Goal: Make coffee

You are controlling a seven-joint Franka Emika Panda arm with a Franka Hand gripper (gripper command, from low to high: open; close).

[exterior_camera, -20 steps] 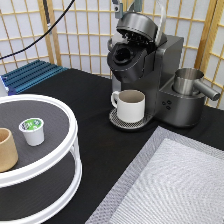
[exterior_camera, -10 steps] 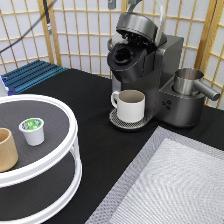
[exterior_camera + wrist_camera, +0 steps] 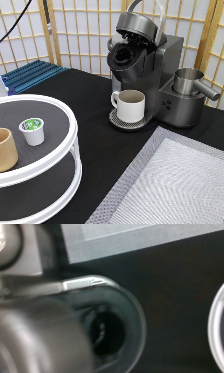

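Jaws out of the exterior view, having moved up out of it; grey coffee machine (image 3: 145, 75) lid stays raised, white green-topped coffee pod (image 3: 32, 131) unmoved on the round tray (image 3: 60, 162).

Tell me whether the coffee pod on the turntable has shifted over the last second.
No. The coffee pod sits at the same spot on the white turntable, beside the tan cup. The gripper is not visible in the exterior view.

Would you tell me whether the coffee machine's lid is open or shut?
Open: the coffee machine has its lid raised, exposing the dark pod chamber.
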